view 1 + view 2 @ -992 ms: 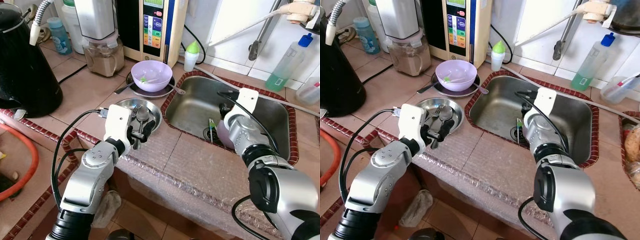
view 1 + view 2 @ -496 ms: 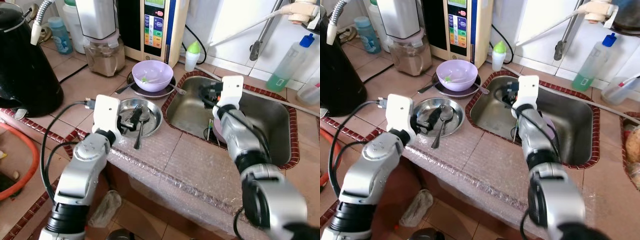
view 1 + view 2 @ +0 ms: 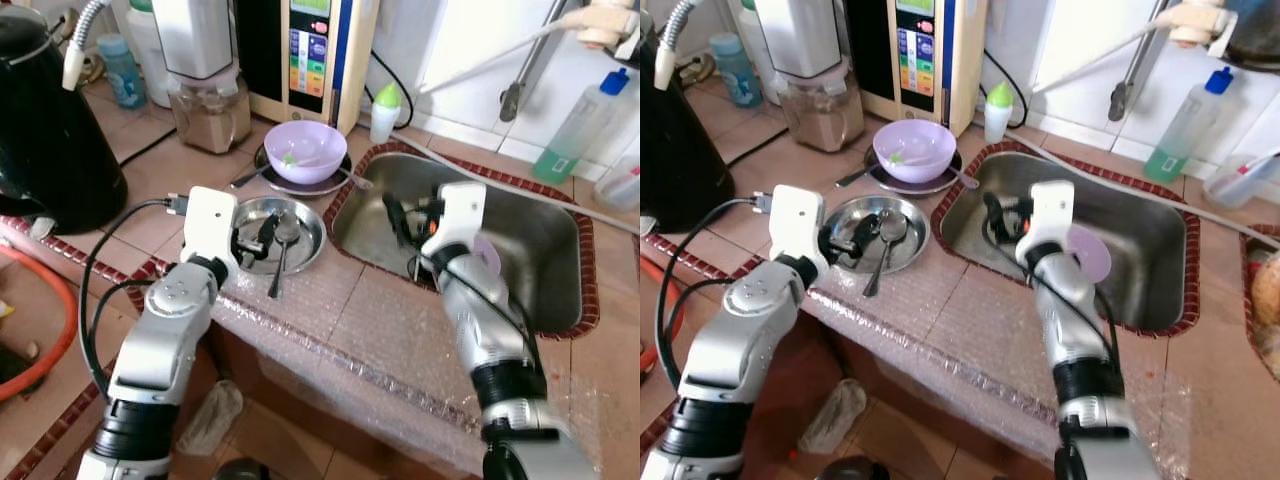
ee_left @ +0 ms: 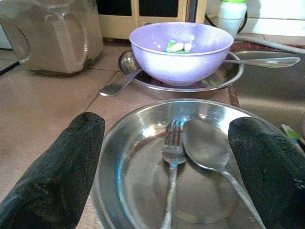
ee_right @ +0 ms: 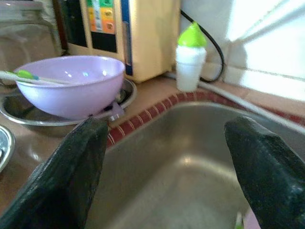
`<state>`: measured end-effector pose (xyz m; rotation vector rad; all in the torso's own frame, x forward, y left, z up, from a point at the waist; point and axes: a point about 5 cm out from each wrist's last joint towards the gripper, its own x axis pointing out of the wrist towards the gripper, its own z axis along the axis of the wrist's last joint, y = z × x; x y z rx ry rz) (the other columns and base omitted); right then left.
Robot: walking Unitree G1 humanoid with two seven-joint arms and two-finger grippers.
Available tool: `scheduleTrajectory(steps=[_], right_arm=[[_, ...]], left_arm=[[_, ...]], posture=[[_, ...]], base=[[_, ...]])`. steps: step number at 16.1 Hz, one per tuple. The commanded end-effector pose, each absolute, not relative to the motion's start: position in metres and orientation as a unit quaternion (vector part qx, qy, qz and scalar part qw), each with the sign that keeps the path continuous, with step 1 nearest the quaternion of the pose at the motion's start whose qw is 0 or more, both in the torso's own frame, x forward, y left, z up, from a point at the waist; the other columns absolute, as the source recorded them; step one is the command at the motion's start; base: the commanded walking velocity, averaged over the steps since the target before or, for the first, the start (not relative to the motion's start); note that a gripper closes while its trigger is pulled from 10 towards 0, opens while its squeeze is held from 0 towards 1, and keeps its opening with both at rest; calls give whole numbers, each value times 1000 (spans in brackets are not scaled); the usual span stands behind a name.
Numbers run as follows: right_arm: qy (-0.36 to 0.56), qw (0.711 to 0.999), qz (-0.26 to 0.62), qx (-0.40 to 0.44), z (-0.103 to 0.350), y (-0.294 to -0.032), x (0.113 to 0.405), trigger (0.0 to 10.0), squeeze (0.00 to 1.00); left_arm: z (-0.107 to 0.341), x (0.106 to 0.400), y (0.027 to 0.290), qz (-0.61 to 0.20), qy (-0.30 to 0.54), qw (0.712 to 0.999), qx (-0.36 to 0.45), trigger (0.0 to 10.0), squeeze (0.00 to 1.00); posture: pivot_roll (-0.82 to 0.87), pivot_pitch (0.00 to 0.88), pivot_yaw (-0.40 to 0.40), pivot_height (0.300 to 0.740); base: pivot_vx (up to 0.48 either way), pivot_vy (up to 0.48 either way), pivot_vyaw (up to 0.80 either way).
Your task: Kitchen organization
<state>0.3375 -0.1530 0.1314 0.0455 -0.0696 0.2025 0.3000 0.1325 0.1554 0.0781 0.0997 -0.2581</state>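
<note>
From the head camera, my left gripper (image 3: 262,232) hovers over the steel plate (image 3: 310,240) by the counter's front edge; my right gripper (image 3: 405,215) is above the sink (image 3: 555,260).

Left wrist: fingers wide, fork (image 4: 172,152) and spoon (image 4: 205,145) lie on the plate.

Right wrist: fingers wide, empty; purple bowl (image 5: 66,83) beside the sink's rim.

steel plate (image 4: 143,143) | fork (image 4: 171,157), spoon (image 4: 205,148) lying inside, side by side

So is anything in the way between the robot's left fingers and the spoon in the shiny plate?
Nothing visible blocks it. The left gripper is open right at the steel plate, and the spoon lies between its fingers, beside a fork.
</note>
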Motion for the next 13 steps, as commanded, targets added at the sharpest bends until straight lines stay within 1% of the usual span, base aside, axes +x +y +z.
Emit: scheduleTrajectory(steps=[1,3,4,6,7,10,13], right_arm=[[-38,994,94,35,136,-151,331,10000,0],[-30,995,90,41,132,-149,324,10000,0],[-20,995,86,51,126,-147,317,10000,0],[-12,995,85,53,123,-146,312,10000,0],[-6,995,81,54,123,-146,309,10000,0],[0,995,83,53,123,-145,307,10000,0],[1,994,93,53,125,-142,309,10000,0]], left_arm=[[152,295,129,-128,58,989,37,10000,0],[150,292,127,-135,62,988,35,10000,0],[147,290,126,-137,65,988,35,10000,0],[144,290,129,-125,73,988,48,10000,0],[141,291,137,-106,79,989,71,10000,0],[142,295,144,-101,86,988,81,10000,0],[142,304,148,-120,109,982,100,10000,0]], posture=[[49,11,-13,740],[49,12,-13,740],[49,9,-12,740],[48,8,-12,740],[49,5,-14,740],[51,0,-16,740],[51,0,-15,740]], base=[[0,0,0],[0,0,-528],[0,0,0],[0,0,0],[0,0,0],[0,0,0],[0,0,0]])
